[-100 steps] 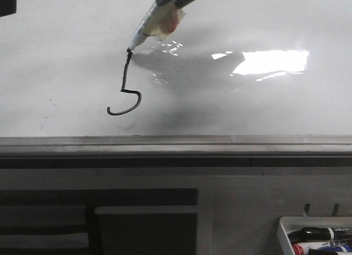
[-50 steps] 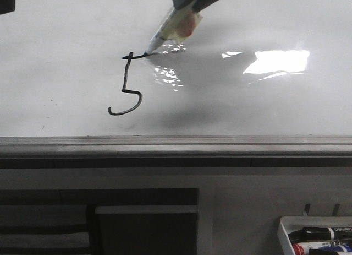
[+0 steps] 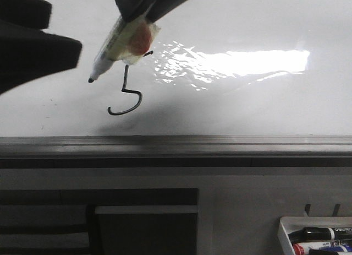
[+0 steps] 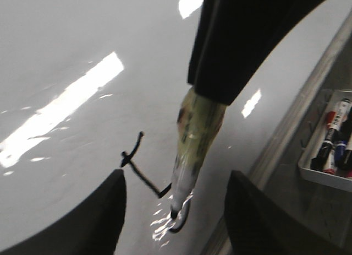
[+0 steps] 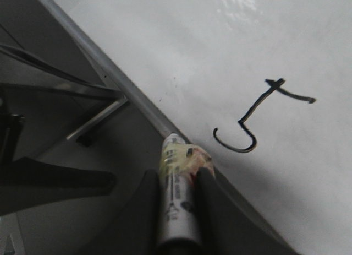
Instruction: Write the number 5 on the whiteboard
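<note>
The number 5 (image 3: 127,93) is drawn in thin black line on the glossy whiteboard (image 3: 247,112). It also shows in the right wrist view (image 5: 254,117), and partly in the left wrist view (image 4: 140,169). My right gripper (image 5: 179,175) is shut on a white marker (image 3: 118,43) wrapped in yellowish tape. The marker's black tip (image 3: 91,79) hangs off the board, left of the digit. My left gripper (image 4: 176,178) is open and empty, with its fingers either side of the marker tip. It shows as a dark shape (image 3: 33,45) at the left of the front view.
A grey metal edge rail (image 3: 176,142) runs along the board's near side. A small white tray (image 3: 286,227) with several markers hangs below at the right, also seen in the left wrist view (image 4: 330,139). Bright glare lies right of the digit.
The marker drew the digit's short top bar, then lifted off the board and swung left and nearer the camera. The left gripper came into the front view at the left.
</note>
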